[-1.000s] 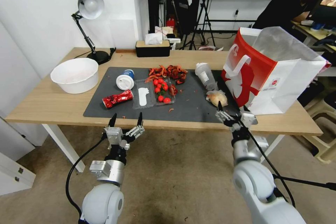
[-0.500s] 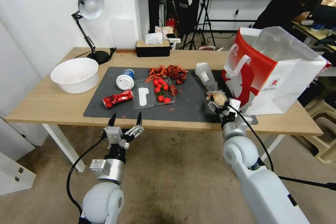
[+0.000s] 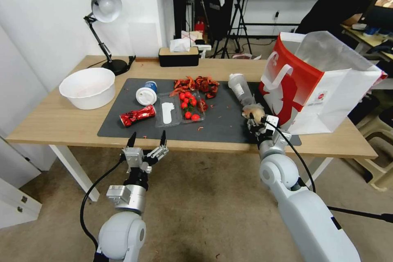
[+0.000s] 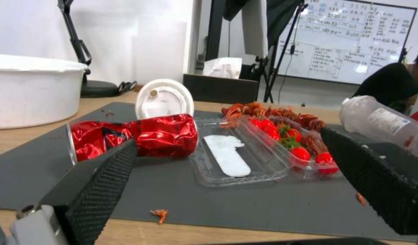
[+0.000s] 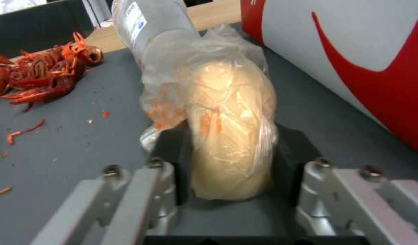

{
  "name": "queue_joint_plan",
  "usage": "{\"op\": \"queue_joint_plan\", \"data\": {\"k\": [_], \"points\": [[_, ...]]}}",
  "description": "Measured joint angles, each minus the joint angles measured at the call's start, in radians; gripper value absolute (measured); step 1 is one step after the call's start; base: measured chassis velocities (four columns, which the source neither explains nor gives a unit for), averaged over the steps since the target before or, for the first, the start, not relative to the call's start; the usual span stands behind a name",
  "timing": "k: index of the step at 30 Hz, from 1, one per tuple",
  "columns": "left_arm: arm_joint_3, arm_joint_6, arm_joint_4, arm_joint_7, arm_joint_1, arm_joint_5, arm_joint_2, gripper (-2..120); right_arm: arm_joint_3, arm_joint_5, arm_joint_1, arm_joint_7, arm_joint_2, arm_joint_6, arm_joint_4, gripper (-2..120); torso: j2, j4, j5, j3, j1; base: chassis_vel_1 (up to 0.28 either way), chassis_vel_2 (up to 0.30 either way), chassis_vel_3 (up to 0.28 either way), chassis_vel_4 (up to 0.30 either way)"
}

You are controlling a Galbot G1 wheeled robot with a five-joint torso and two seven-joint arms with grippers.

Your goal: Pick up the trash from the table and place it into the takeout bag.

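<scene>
Cherry tomatoes [image 3: 188, 105] are held in a clear clamshell tray [image 3: 179, 109] lying open on the dark mat [image 3: 223, 125] of the table [image 3: 49, 120]. The plastic-wrapped bun [image 5: 227, 132] is clamped between the closed-in jaws of the right gripper [image 3: 257, 120], just beside the takeout bag [image 3: 317, 86]. The left gripper [image 3: 147, 142] is held spread wide and empty before the table edge, near the crushed red can [image 3: 137, 115]. Nothing can be seen in the white bowl [image 3: 87, 87].

bag [image 5: 354, 68] cut off by frame edge | bottle [image 5: 145, 23] top cropped | bun [image 5: 227, 136] base hid behind right gripper [image 5: 231, 163]
</scene>
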Motion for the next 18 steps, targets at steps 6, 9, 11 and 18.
{"op": "queue_joint_plan", "data": {"k": [6,9,11,18], "points": [[0.000,0.000,0.002,0.000,-0.002,0.003,-0.005,100,-0.003,0.003,-0.008,-0.004,0.002,0.001,0.008,14,0.000,0.0000,0.0001,0.000,0.000,0.000,0.000,0.000,0.000],[0.000,-0.001,0.001,0.000,0.002,0.003,-0.005,100,0.001,0.005,-0.019,-0.008,0.000,0.008,0.033,9,0.000,0.0001,0.0003,0.000,0.000,0.000,0.000,0.000,0.000],[0.000,-0.001,-0.001,0.000,0.004,0.003,-0.004,100,0.008,0.015,-0.031,-0.025,-0.003,0.033,0.062,7,0.000,0.0001,0.0002,0.000,0.000,0.000,0.000,0.000,0.000],[-0.001,-0.004,-0.013,0.000,0.017,0.003,0.002,100,0.107,0.109,-0.108,-0.309,-0.044,0.204,0.261,7,0.000,0.0000,0.0002,0.000,0.000,0.000,0.000,0.000,0.000]]}}
